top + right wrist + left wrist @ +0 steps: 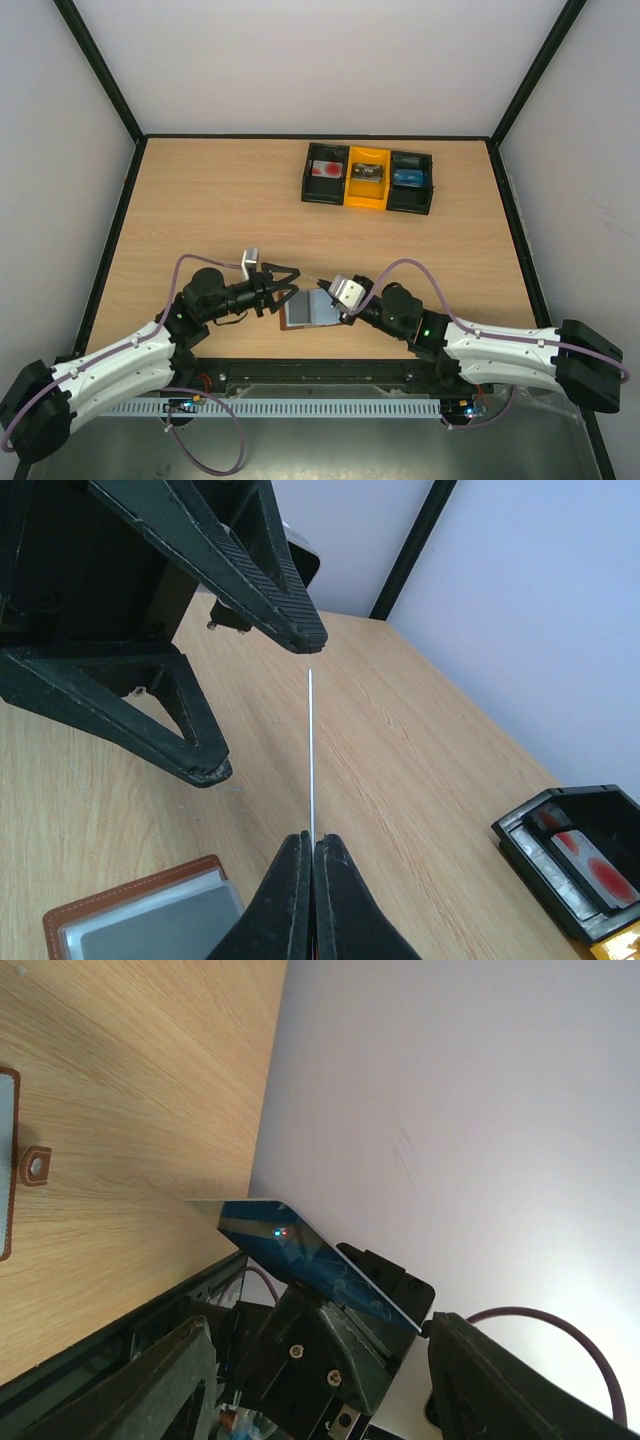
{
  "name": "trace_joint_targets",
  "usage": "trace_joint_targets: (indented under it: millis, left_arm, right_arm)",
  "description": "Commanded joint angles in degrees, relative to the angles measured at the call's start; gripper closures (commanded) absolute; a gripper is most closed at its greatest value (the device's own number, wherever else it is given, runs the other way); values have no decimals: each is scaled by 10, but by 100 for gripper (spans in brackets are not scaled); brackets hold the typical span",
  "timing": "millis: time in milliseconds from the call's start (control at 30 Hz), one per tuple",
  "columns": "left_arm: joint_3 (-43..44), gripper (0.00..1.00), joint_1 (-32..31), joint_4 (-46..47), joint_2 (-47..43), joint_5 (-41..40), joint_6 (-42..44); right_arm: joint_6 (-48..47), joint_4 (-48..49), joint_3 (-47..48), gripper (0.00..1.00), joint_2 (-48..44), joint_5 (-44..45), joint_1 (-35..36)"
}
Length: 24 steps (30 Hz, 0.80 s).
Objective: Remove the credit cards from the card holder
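Observation:
A blue credit card (300, 1250) is pinched by one end in my right gripper (313, 845), which is shut on it; in the right wrist view the card (311, 750) is seen edge-on as a thin white line. Its free end stops just short of the spread fingers (290, 620) of my left gripper (320, 1325), which is open and not clamped on it. The brown card holder (308, 311) lies open on the table just below both grippers, with pale sleeves showing (140, 920). Its snap tab (36, 1165) shows in the left wrist view.
A black-and-yellow three-compartment tray (368, 178) stands at the far middle of the table, with cards lying in its compartments; its black corner (545, 815) shows in the right wrist view. Black frame posts and pale walls enclose the table.

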Motion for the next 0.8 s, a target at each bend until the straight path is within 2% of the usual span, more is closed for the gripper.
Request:
trace_joint_targets:
  millis: [0, 300, 533, 600, 767]
  left_arm:
    - [-8, 41, -1, 12, 0, 3, -1]
    - [-3, 43, -1, 28, 34, 13, 0]
    - [-2, 50, -1, 32, 43, 14, 4]
    - [-3, 55, -2, 34, 46, 16, 5]
    - [-5, 76, -2, 41, 49, 20, 6]
  right_arm:
    - [-28, -12, 6, 98, -14, -2, 5]
    - [-61, -24, 18, 98, 5, 2, 17]
    - [-77, -25, 18, 98, 8, 18, 38]
    - [-80, -23, 18, 98, 9, 23, 43]
    - [-89, -21, 14, 98, 8, 35, 53]
